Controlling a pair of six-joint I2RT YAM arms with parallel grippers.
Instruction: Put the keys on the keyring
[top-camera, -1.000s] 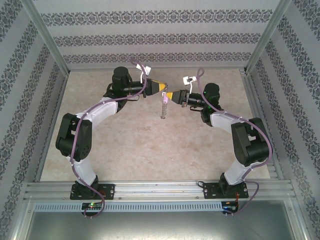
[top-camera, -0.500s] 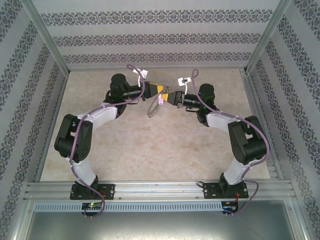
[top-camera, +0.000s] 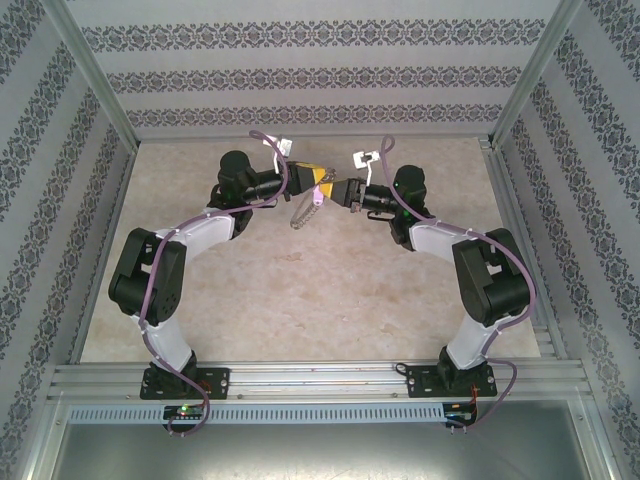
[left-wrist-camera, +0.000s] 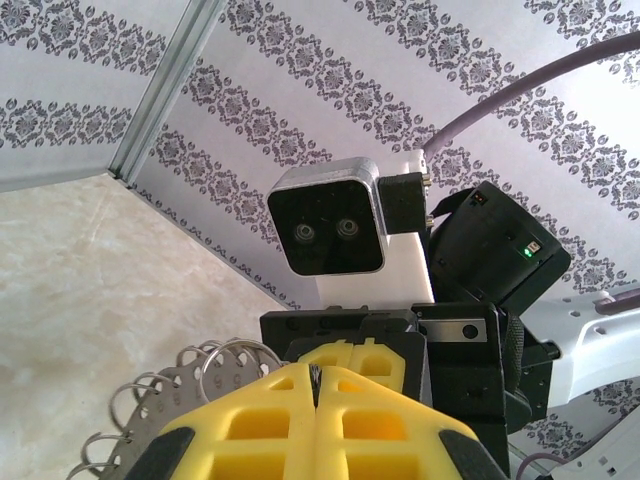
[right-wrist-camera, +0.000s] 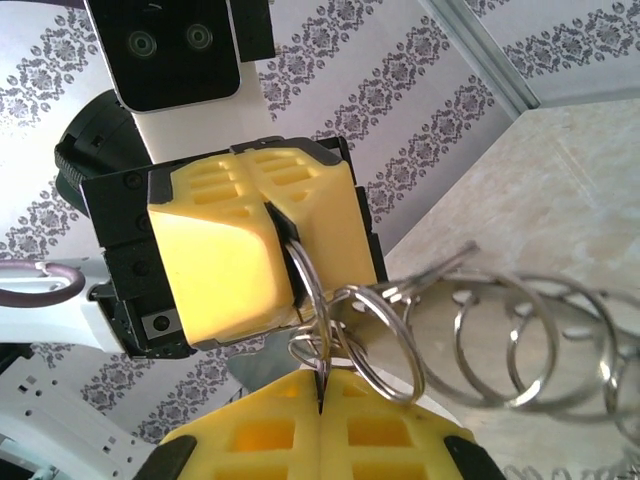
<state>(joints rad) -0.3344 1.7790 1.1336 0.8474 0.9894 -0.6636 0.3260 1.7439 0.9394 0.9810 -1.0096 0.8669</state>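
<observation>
One keyring (top-camera: 299, 215) with one key (top-camera: 315, 199), held in the air above the tabletop (top-camera: 300, 300) between two end effectors.
From the left: the left end effector (top-camera: 322, 180) is closed, pinching one wire loop. The keyring, silvery and many-looped, has its long axis slanting from the pinch point down toward the near left. The key has a lilac head and sits at the ring's upper end; I cannot tell which way its blade points. The right end effector (top-camera: 339, 187) is closed on the loops, tip to tip with the left.

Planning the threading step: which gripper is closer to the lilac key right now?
Right, narrowly. The key hangs just under the right gripper; the left gripper sits higher up.
</observation>
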